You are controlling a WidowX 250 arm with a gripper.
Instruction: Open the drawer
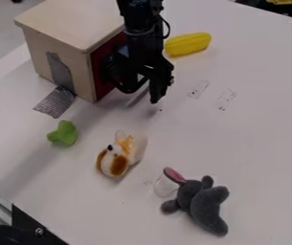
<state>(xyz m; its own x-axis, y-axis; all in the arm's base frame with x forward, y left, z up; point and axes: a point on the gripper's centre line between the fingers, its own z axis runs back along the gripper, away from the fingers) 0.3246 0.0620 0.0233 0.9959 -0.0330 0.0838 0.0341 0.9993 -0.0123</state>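
My gripper (149, 75) hangs at the upper middle, just right of a light wooden box (71, 24) and low over the white table. The box's red drawer front (101, 58) faces right, partly hidden behind the black gripper. No part of the drawer visibly sticks out past the box's edge. Any handle is hidden by the gripper, so contact with it cannot be made out.
Grey tape (56, 101) runs down the box's side onto the table (263, 119). A yellow corn-like toy (187, 44) lies right of the arm. Nearer are a green toy (63, 133), a white-and-brown plush dog (118, 157) and a grey plush toy (196, 198).
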